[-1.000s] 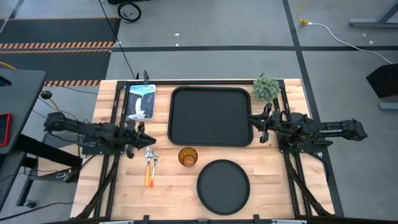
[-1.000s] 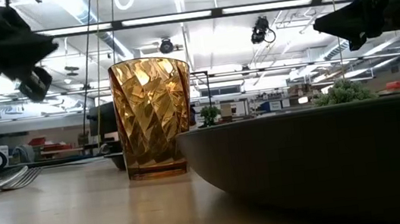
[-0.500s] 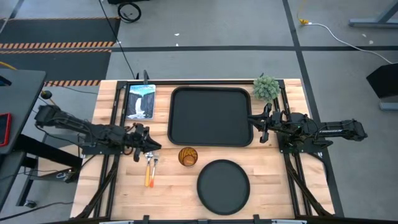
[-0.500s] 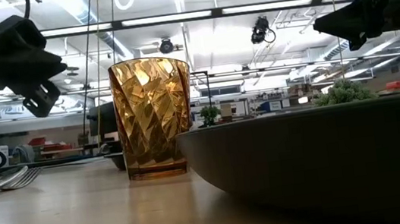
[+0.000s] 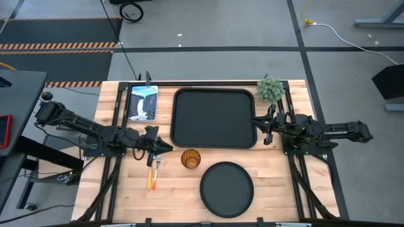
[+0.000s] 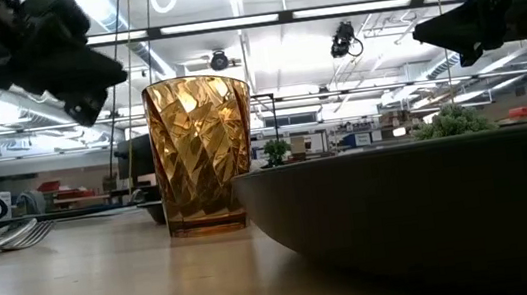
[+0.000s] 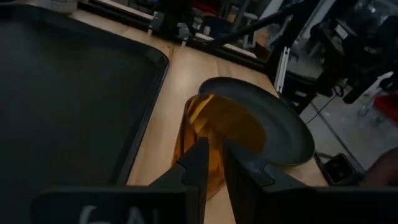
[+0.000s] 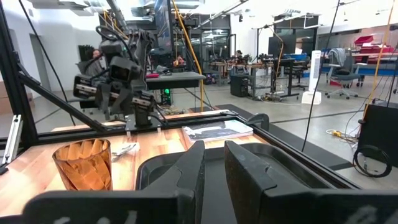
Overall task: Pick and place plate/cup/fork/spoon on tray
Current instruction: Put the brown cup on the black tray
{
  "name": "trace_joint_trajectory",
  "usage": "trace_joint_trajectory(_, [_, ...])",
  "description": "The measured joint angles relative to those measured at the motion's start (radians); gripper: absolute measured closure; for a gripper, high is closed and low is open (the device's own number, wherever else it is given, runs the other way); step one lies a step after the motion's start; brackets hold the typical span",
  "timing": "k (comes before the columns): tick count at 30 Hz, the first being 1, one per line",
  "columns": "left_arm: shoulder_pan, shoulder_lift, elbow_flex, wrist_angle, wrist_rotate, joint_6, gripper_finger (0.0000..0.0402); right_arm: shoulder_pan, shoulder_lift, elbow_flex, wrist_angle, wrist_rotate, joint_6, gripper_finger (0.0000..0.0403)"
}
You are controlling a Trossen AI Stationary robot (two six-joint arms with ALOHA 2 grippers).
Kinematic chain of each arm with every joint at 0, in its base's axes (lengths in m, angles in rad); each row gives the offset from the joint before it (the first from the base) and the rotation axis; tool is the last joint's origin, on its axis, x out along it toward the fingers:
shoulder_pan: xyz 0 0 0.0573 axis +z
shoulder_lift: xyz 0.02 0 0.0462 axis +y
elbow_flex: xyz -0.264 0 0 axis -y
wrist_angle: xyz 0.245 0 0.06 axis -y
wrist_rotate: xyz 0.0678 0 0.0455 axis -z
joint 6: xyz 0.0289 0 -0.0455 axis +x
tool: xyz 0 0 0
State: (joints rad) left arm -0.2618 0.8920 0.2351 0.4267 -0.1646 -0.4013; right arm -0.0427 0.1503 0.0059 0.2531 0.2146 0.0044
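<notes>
In the high view the fork and spoon are lying side by side left of centre, below the tray's lower-left corner. Their long axes are running up and down the frame, silver heads toward the top, orange handles pointing at the bottom edge. The cup is standing upright at centre, just below the tray, mouth up. The plate is lying flat at lower centre, just right of and below the cup. The tray's long sides are running left to right across upper centre.

The left gripper is hovering just left of the cup, above the utensil heads, its fingers pointing at the cup with a narrow gap between them and nothing held. Compared with a second ago, it has been sliding rightward from beside the card side toward the cup; in the low view it now sits slightly lower and nearer the cup.

The right gripper is waiting at the tray's right edge, unmoved, its fingers slightly parted and empty.
</notes>
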Motion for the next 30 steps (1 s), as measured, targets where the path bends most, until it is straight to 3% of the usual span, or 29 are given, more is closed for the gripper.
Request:
trace_joint_trajectory(8, [0.063, 0.136, 0.213, -0.236, -0.017, -0.041, 0.0268, 0.0, 0.0, 0.0, 0.0, 0.0, 0.0, 0.0334])
trace_joint_trajectory(14, [0.089, 0.226, 0.345, -0.387, 0.061, -0.061, 0.022, 0.0, 0.0, 0.0, 0.0, 0.0, 0.0, 0.0334])
trace_joint_trajectory(22, [0.093, 0.326, 0.468, -0.474, 0.103, -0.117, 0.0203, 0.0, 0.0, 0.0, 0.0, 0.0, 0.0, 0.0334])
trace_joint_trajectory(30, [0.093, 0.446, 0.625, -0.667, 0.104, -0.113, 0.0193, 0.0, 0.0, 0.0, 0.0, 0.0, 0.0, 0.0334])
